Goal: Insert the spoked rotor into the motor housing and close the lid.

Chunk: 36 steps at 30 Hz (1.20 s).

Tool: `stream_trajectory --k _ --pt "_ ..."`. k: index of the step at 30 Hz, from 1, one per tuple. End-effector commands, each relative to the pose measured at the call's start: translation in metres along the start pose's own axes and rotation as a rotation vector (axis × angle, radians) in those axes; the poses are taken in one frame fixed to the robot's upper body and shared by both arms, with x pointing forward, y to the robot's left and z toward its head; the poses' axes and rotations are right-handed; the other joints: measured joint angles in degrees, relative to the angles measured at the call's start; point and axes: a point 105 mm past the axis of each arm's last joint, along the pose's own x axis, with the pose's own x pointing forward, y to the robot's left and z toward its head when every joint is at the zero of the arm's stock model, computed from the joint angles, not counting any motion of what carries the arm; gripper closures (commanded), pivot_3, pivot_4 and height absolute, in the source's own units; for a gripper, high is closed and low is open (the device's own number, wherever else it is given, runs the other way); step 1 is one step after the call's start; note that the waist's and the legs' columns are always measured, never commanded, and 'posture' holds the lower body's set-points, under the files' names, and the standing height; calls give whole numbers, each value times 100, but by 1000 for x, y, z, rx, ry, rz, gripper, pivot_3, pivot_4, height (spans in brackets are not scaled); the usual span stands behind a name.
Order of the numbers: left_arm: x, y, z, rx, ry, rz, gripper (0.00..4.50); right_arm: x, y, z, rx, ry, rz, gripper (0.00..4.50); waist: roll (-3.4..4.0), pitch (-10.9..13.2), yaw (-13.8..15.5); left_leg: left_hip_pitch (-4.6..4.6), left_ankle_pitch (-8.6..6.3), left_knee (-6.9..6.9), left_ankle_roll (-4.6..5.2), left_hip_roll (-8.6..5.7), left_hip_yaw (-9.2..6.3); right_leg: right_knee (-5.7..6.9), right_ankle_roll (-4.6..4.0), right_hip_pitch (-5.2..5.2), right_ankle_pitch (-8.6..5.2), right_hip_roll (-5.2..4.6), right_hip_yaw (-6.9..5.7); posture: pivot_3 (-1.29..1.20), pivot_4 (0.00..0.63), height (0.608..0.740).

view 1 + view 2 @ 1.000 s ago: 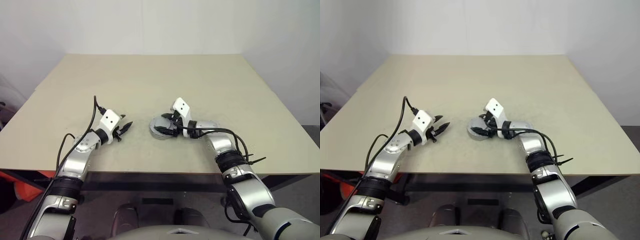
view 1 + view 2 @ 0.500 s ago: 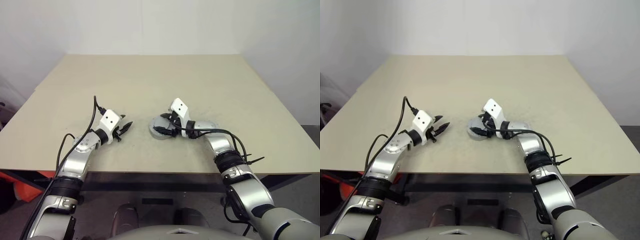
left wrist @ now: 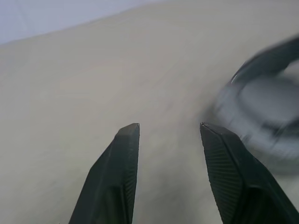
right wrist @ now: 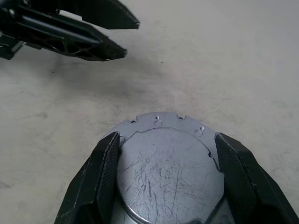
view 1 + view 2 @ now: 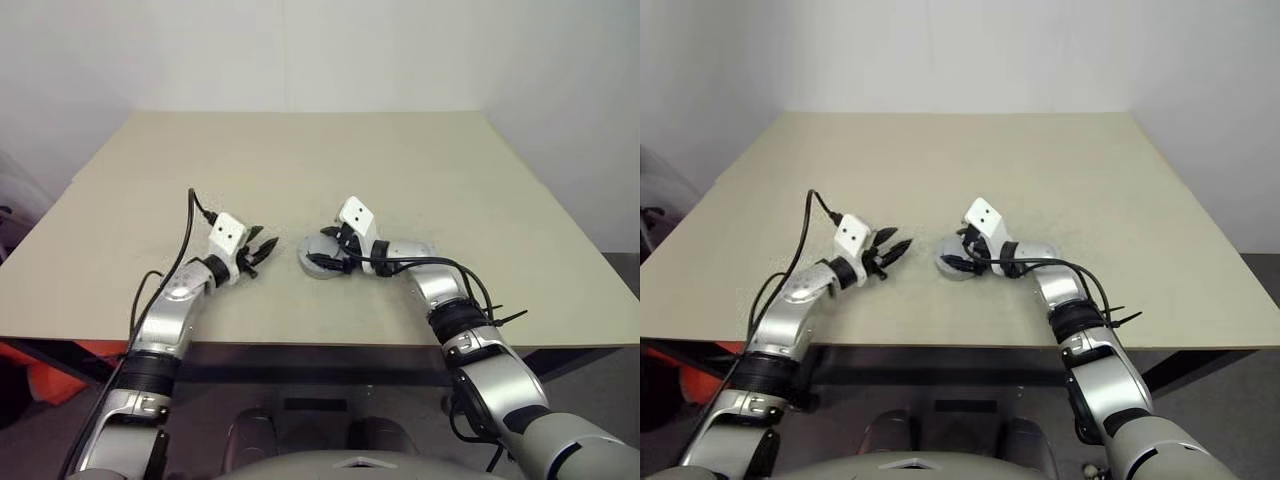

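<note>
Beige table (image 5: 300,160), white walls behind, nothing else on the surface.

- Right gripper (image 4: 166,137): jaws were set wide, with its fingers (image 4: 110,163) pressed against opposite edges of the lid (image 4: 163,172). A grip was judged, not just a straddle.
- The lid was seen flat on top of the motor housing (image 5: 312,266), near the table's front edge and about mid-width. The spoked rotor was judged to be already inside, under the lid.
- Left gripper (image 3: 168,128): jaws were parted moderately, with nothing between them. It was aimed at the housing from the robot's left, near it but apart.

Risks:
- The lid could be cocked or jammed if pressed while its notched edge was not lined up with the housing rim.
- The housing could be shoved sideways if the left fingers arrived off-centre, since nothing else was seen bracing it.
- The two grippers could be brought into collision, as both were crowded around one small part.

Views:
- Lid notches, small holes and scratches were resolved from the right wrist, plus the left fingers beyond. From the head only a grey lump was given.
- The housing's side wall was shown by the left wrist, blurred.
- The gap between the arms was readable from the head views.
</note>
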Motion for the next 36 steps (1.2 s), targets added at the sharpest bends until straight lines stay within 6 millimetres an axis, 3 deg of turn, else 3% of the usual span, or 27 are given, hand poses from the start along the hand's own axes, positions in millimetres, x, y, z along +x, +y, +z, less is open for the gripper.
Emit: stream_trajectory --k 1,4,5,15,21,25,36 --pt "6 -6 21 -53 -61 -48 3234 -2 -4 -6 -17 41 -18 1377 0 0 -5 4 0 0 0 0 0 0 4 2 -2 0 0 0 0 740" --pt "13 -15 15 -105 -33 -105 4329 -2 -3 -6 -16 36 -25 1377 0 -1 -7 4 0 0 0 0 0 0 4 1 -2 1 1 0 0 740" --pt "14 -15 14 -118 -28 -106 4481 -2 -3 -6 -15 35 -25 1377 0 -1 -6 4 0 0 0 0 0 0 4 1 -2 1 1 0 0 740" --pt "28 -24 12 -262 5 -185 4481 -2 -4 -5 -16 29 -45 1377 0 0 -6 3 1 0 -1 -1 0 0 -2 1 1 1 1 0 0 740" --pt "29 -33 -19 -207 204 -205 4481 -3 -7 -1 -19 17 -64 1377 0 0 -7 4 1 -1 0 -1 0 0 4 1 -2 1 1 0 0 740" --pt "27 -35 -29 -197 268 -205 4481 -4 -9 -1 -17 17 -81 1377 1 -1 0 10 1 -1 0 -1 -1 -1 5 12 -3 0 1 0 0 740" --pt "25 -46 -22 -286 254 -241 4481 -4 -9 1 26 6 -63 1377 1 -1 -2 18 0 -2 0 -1 -2 -24 9 32 -5 -1 1 0 0 740"
